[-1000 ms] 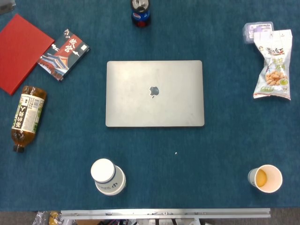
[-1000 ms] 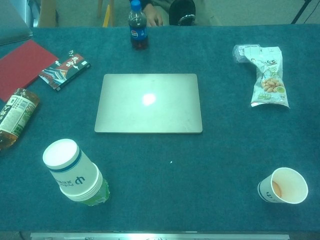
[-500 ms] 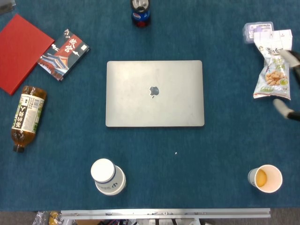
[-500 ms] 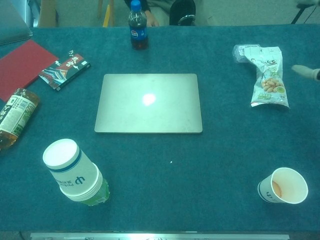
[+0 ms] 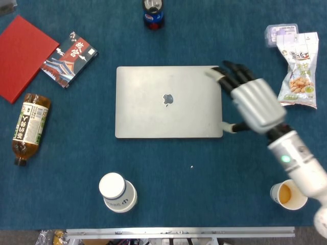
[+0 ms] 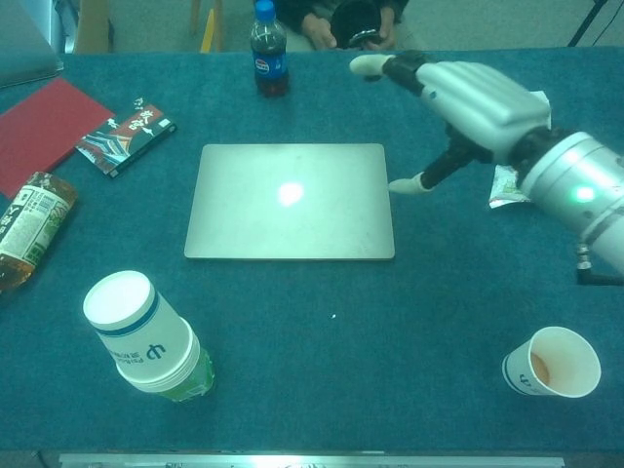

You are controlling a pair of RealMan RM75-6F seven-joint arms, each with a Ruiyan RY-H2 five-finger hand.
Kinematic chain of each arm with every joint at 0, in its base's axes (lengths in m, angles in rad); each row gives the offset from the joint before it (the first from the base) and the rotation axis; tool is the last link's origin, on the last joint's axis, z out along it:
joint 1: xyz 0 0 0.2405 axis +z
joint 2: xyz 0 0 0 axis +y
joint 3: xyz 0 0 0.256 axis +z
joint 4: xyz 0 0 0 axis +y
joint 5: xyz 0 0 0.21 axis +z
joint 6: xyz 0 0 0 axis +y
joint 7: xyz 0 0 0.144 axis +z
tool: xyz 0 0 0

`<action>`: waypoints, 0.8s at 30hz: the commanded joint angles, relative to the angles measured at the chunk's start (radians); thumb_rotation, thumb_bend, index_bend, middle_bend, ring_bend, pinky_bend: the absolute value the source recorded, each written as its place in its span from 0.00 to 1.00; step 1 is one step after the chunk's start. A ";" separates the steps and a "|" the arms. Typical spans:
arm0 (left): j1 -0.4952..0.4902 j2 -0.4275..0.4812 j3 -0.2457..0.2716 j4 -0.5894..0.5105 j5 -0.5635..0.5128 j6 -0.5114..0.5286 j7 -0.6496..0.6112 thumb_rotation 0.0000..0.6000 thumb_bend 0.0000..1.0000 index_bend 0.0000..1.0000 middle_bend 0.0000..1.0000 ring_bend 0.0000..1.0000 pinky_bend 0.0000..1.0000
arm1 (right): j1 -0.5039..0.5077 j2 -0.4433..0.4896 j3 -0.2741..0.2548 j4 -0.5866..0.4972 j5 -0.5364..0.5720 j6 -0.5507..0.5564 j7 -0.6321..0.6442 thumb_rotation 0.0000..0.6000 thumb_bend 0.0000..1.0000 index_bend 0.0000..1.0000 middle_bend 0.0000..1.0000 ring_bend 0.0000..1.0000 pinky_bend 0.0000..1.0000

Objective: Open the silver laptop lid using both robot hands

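Observation:
The silver laptop (image 5: 168,101) (image 6: 290,200) lies shut and flat in the middle of the blue table, logo up. My right hand (image 5: 249,100) (image 6: 466,102) hovers above the laptop's right edge, open, fingers spread and stretched toward the far right corner, thumb pointing at the lid's right side. It holds nothing. It does not touch the lid. My left hand is in neither view.
A cola bottle (image 5: 153,14) stands behind the laptop. Left: red folder (image 5: 20,55), snack box (image 5: 68,58), lying tea bottle (image 5: 30,126). Front: stacked white cups (image 5: 117,192), paper cup with drink (image 5: 289,194). Right: nut bag (image 5: 299,71).
My right arm has swept in from the right edge of the table to the laptop's right side. The laptop and the other objects have not moved.

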 commanded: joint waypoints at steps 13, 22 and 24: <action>0.003 -0.012 0.013 0.029 0.022 0.002 -0.021 0.97 0.42 0.22 0.13 0.05 0.00 | 0.191 -0.324 -0.034 0.234 0.193 -0.058 -0.218 1.00 0.02 0.11 0.15 0.01 0.12; 0.006 -0.022 0.017 0.055 0.023 0.004 -0.044 0.96 0.42 0.22 0.13 0.05 0.00 | 0.242 -0.458 -0.057 0.380 0.227 -0.044 -0.271 1.00 0.02 0.10 0.15 0.01 0.12; 0.007 -0.024 0.018 0.060 0.023 0.004 -0.048 0.96 0.42 0.22 0.13 0.05 0.00 | 0.248 -0.477 -0.062 0.406 0.228 -0.043 -0.276 1.00 0.02 0.10 0.15 0.01 0.12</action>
